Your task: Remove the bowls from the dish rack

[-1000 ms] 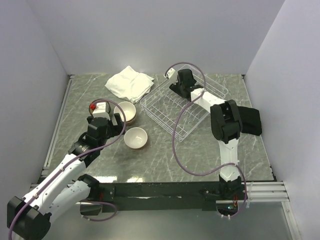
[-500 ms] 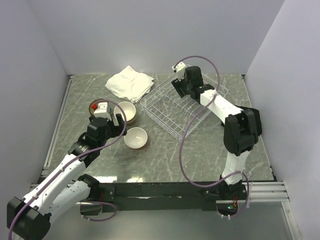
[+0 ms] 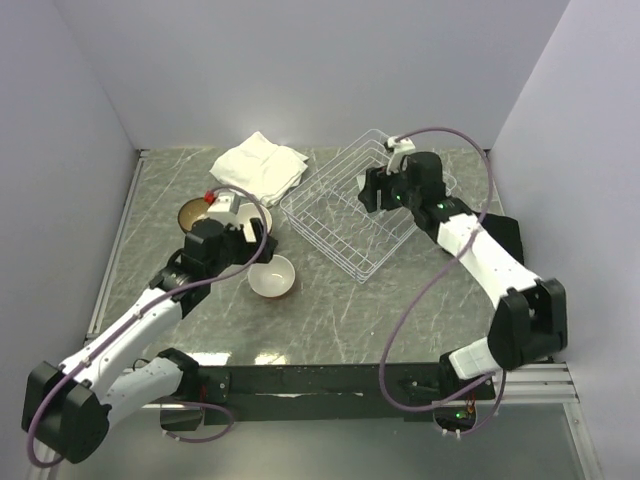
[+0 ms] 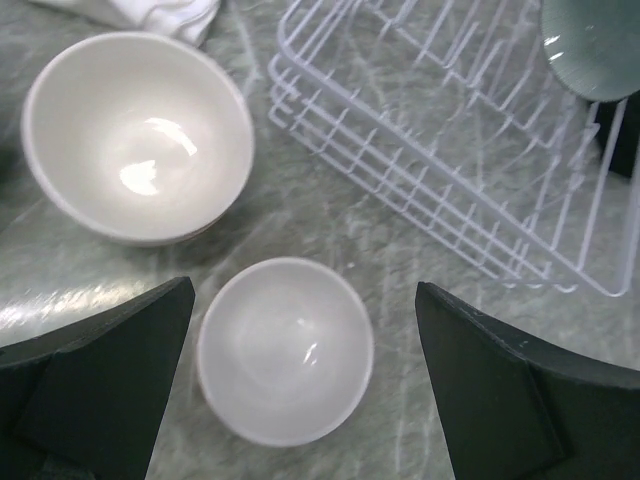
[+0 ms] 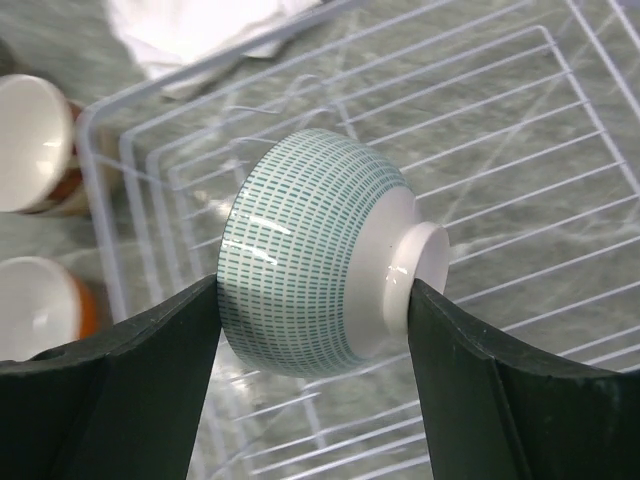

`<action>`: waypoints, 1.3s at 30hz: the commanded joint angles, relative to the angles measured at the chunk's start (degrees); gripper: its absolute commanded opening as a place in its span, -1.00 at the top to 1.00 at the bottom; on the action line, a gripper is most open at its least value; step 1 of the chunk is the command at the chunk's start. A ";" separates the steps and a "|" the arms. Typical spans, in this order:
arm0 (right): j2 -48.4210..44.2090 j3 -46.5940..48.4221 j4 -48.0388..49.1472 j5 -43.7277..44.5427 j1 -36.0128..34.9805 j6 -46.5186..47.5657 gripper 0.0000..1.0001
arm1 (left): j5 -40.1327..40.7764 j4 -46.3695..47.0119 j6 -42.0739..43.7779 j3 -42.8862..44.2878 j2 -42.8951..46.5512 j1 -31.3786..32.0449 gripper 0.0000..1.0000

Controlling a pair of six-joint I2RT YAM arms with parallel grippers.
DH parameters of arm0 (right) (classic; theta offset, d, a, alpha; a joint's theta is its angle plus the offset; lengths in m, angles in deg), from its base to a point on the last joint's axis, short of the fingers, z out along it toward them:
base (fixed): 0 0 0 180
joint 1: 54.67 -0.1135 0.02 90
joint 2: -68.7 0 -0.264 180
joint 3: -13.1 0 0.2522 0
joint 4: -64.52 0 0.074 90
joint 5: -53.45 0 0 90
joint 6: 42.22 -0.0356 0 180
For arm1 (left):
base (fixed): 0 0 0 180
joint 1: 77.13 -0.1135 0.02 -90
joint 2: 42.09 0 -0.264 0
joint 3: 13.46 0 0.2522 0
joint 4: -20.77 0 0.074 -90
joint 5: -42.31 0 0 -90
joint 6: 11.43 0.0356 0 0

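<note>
My right gripper [image 5: 312, 290] is shut on a white bowl with green dashes [image 5: 310, 265], gripped on its side between rim and foot, above the white wire dish rack [image 5: 520, 120]. From above, this gripper [image 3: 372, 192] hangs over the rack [image 3: 335, 228]. My left gripper [image 4: 303, 300] is open and empty above a small white bowl [image 4: 285, 350] on the table. A larger white bowl [image 4: 138, 135] sits just beyond it. The small bowl [image 3: 271, 276] lies in front of the left gripper [image 3: 250, 248]. The held bowl also shows in the left wrist view [image 4: 592, 45].
A folded white cloth [image 3: 258, 165] lies at the back left of the rack. A black cloth [image 3: 508, 240] lies under the right arm. A brown bowl [image 3: 192, 212] sits left of the left wrist. Grey walls close in three sides.
My right gripper has risen out of the rack with the green-dashed bowl and shifted right. My left gripper has moved forward and right, over the white bowls.
</note>
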 commanded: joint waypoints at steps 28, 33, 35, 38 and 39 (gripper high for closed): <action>-21.58 -31.42 50.61 -27.78 0.40 -52.13 0.66 | -24.08 27.86 -14.45 13.21 -25.54 4.37 -0.69; -21.14 -32.04 52.45 -28.48 0.31 -53.53 0.66 | -25.30 28.74 -17.35 13.48 -27.64 4.46 -0.27; -20.88 -32.56 53.50 -28.39 0.31 -54.23 0.65 | -25.83 29.26 -18.05 13.65 -28.00 4.46 -0.09; -20.26 -33.70 56.40 -28.57 0.31 -56.25 0.65 | -26.62 30.67 -19.46 13.48 -28.35 4.46 0.14; -20.08 -33.88 57.19 -28.74 0.31 -56.78 0.64 | -27.15 31.02 -20.24 13.22 -28.53 4.46 0.25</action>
